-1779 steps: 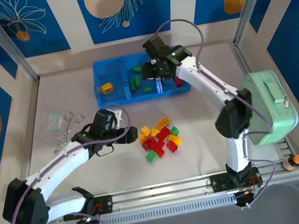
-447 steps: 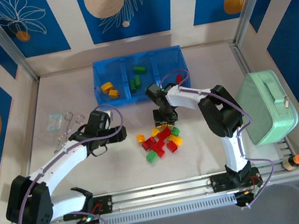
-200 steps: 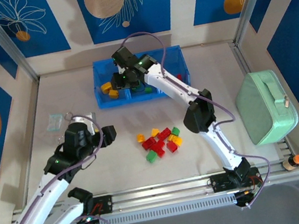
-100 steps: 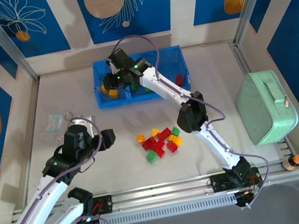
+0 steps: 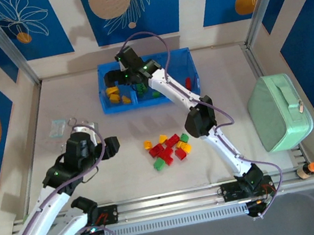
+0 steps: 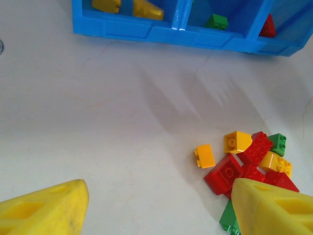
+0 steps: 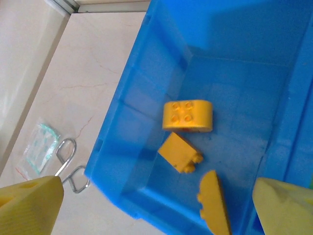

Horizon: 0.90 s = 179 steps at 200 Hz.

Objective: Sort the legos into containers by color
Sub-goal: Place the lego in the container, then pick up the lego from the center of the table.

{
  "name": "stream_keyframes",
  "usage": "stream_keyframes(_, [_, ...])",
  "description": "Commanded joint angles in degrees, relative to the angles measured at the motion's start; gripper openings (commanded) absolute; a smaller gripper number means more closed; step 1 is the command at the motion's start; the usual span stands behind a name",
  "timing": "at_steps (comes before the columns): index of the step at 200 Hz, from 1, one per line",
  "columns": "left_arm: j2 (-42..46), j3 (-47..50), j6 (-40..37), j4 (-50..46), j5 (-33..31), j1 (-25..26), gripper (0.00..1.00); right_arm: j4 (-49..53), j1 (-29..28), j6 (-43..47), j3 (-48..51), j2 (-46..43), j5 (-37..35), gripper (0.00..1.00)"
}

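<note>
Overhead, right end effector (image 7: 156, 203) splayed above glossy studded legos (image 7: 187, 116), translucent blue tray (image 7: 146, 63), left end effector (image 6: 161, 205) spread.

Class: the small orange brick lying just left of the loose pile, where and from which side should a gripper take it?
From above, closing on the orange brick across the two flat walls that face bare table, not the pile. It lies apart at the pile's edge, leaving room there; a red brick crowds its pile side.
</note>
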State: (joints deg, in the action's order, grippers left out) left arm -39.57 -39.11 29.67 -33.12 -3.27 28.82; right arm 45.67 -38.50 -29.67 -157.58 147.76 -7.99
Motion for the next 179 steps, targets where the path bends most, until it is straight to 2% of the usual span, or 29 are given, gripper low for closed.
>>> stream_keyframes(1, [-1.21, -1.72, -0.06, -0.4, -0.22, 0.45, 0.77, 1.77, -0.35, 1.37, 2.72, -10.45, -1.86, 0.99])
stream_keyframes(40, [-6.05, -1.0, 0.87, 2.01, 3.14, 1.08, 0.76, 0.7, -0.78, 1.82, 17.23, -23.83, -4.77, 0.99])
stream_keyframes(85, [-14.62, -1.36, 4.0, 8.59, 4.99, 5.67, 0.76, -9.79, 0.2, -2.2, 50.62, -43.87, -6.35, 0.99])
stream_keyframes(114, [-24.24, -3.43, 5.78, 12.67, 7.88, 8.22, 0.75, -14.28, 2.81, -6.0, 70.68, -54.32, -6.01, 0.99])
stream_keyframes(147, [-34.24, -5.13, 8.55, 18.08, 10.2, 10.44, 0.74, -14.71, 4.79, -8.16, 85.57, -62.3, -5.41, 0.99])
stream_keyframes(179, [-40.11, -6.47, 9.79, 19.73, 9.77, 10.91, 0.72, -15.42, 5.44, -9.58, 95.11, -68.63, -5.44, 0.99])
